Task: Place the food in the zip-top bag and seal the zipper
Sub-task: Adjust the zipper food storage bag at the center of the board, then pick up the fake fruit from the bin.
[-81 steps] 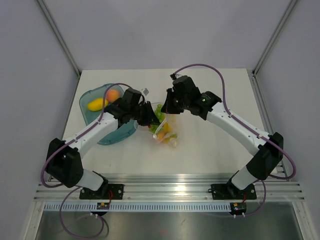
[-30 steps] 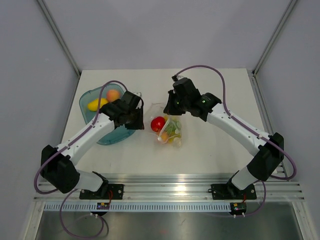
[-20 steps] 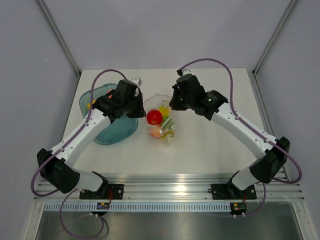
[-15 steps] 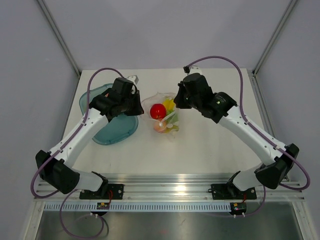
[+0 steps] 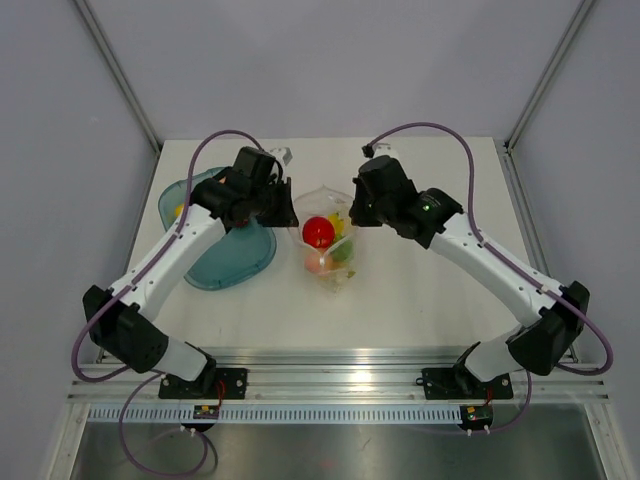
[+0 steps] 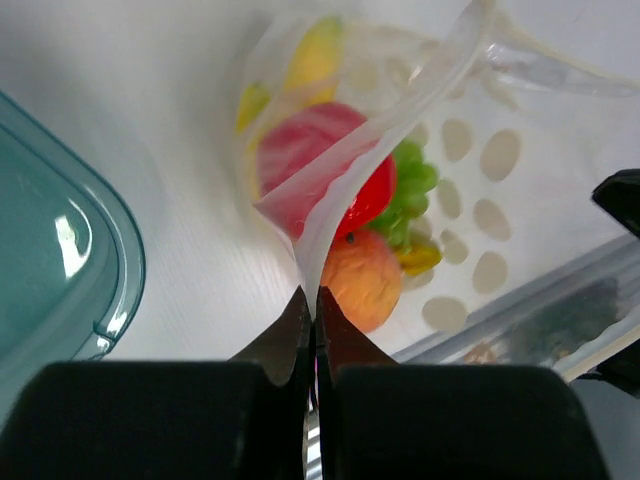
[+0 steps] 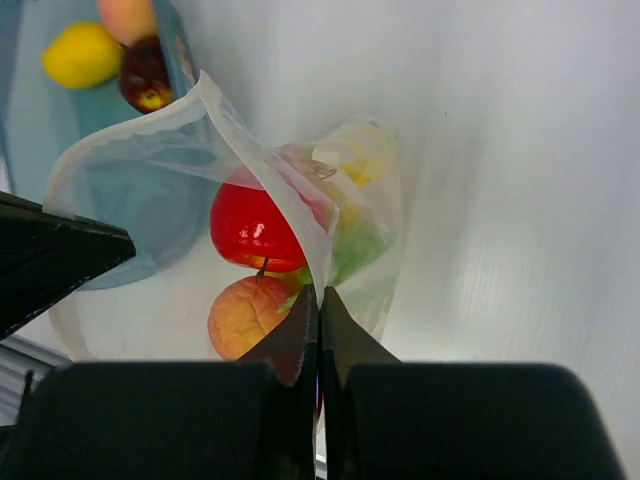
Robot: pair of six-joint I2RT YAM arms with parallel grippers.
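Observation:
The clear zip-top bag hangs between my two grippers, mouth up and spread open. It holds a red apple, an orange-pink peach, green grapes and yellow banana pieces. My left gripper is shut on the bag's left mouth edge. My right gripper is shut on the right mouth edge. The zipper strip runs along the rim between them. A yellow lemon-like piece, a dark red plum and another peach lie in the teal tray.
The teal tray lies left of the bag, partly under my left arm. White tabletop surrounds the bag. The metal rail runs along the near edge, and frame posts stand at the back corners.
Both grippers have lifted the bag off the table and drawn its mouth open. The bag moved slightly away from the arm bases, and the red apple now shows inside it.

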